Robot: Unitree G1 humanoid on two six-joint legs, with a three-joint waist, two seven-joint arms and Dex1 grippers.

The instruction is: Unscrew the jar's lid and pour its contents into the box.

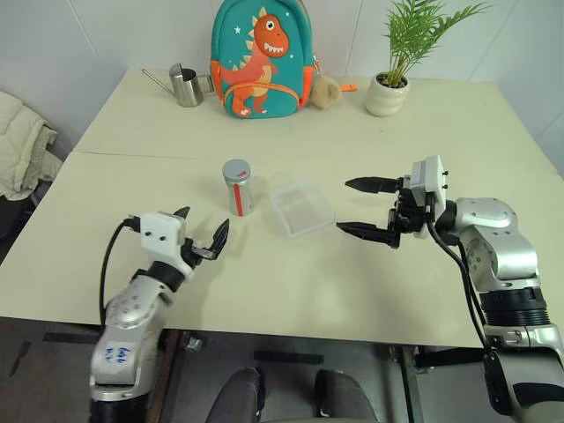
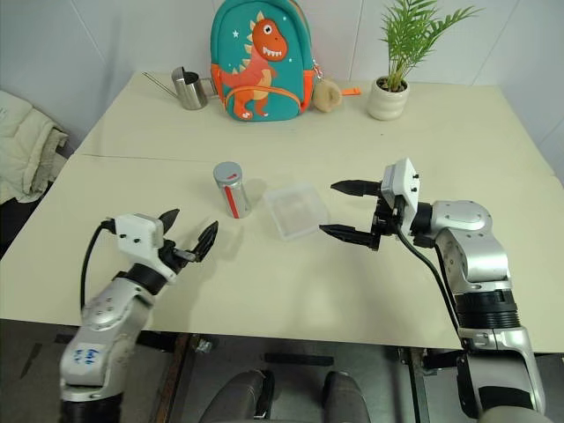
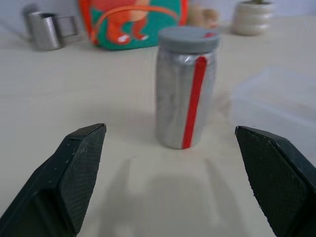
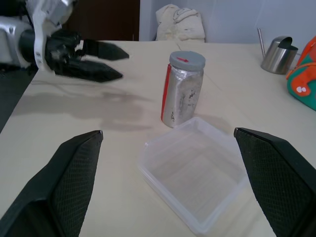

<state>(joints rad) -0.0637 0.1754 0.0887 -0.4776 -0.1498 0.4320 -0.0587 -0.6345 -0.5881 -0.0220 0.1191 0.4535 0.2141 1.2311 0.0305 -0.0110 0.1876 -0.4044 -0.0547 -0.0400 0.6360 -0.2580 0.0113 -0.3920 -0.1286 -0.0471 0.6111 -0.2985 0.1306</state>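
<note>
Silvery-grey and upright on the cream table (image 1: 291,291), the jar (image 1: 238,187) with its lid (image 1: 236,167) screwed on stood in the head view just left of the clear box (image 1: 301,208), with the left gripper (image 1: 202,232) nearer to it, below and left, and the right gripper (image 1: 366,207) beyond the box's right edge. From the left wrist, the jar stood straight ahead between wide-spread, empty fingers (image 3: 79,173), its long axis vertical. From the right wrist, fingers (image 4: 74,182) equally wide and empty framed the box, the jar just past it.
</note>
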